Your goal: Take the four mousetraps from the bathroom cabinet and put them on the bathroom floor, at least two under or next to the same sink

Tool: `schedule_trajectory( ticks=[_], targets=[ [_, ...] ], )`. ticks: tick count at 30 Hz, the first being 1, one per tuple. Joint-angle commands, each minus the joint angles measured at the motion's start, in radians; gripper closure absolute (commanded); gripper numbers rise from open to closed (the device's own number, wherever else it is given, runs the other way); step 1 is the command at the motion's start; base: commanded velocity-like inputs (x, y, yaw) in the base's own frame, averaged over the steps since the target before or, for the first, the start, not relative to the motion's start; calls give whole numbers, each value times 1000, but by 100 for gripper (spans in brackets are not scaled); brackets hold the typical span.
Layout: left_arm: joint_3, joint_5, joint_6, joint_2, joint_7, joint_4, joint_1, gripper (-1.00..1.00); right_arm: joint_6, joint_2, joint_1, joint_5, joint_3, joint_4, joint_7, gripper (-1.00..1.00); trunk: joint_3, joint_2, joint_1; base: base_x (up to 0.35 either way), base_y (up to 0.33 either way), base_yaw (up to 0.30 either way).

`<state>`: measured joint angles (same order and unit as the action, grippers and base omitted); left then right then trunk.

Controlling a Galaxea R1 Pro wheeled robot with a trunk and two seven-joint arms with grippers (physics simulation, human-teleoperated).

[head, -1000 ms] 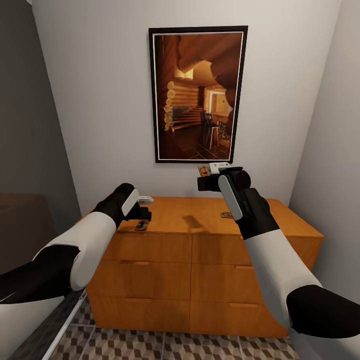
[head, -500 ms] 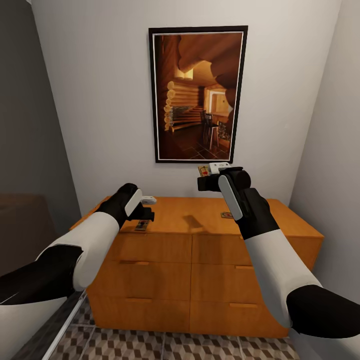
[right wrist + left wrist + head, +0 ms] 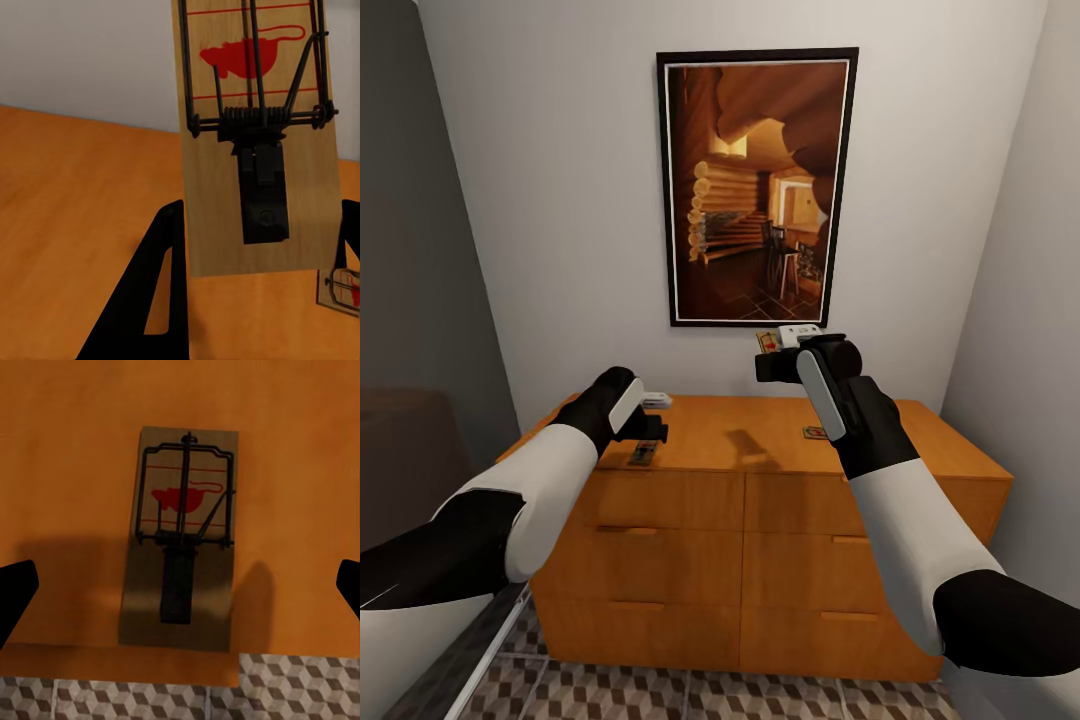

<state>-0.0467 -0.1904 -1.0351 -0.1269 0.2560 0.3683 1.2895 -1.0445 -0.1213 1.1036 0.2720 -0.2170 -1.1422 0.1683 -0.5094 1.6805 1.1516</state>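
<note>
The cabinet point(image 3: 760, 540) stood against the wall under a framed picture point(image 3: 757, 186), with cube-patterned floor point(image 3: 710, 695) at its foot. The right gripper point(image 3: 785, 345) hung raised above the cabinet top, jaws clamped on a mousetrap point(image 3: 259, 135) whose long axis ran along the fingers point(image 3: 161, 300), the spring bar end pointing away from the wrist. The left gripper point(image 3: 650, 415) hovered over the front left of the cabinet top, jaws apart, directly over a second trap point(image 3: 184, 536) that lay flat with one short end at the front edge, long axis running front to back. A third trap point(image 3: 814, 432) lay flat further right.
</note>
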Motion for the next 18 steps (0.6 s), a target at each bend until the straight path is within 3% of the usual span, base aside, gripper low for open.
schedule_trajectory(
  ticks=[1, 18],
  targets=[
    [-5, -11, -3, 1, 8, 0, 1, -100, -3, 0, 1, 12, -1, -1, 10, 100, -1, 1, 0, 3, 0, 0],
    [-8, -13, 2, 4, 9, -27, 1, -100, -3, 0, 1, 13, -2, 0, 12, 100, -1, 1, 0, 0, 0, 0]
  ],
)
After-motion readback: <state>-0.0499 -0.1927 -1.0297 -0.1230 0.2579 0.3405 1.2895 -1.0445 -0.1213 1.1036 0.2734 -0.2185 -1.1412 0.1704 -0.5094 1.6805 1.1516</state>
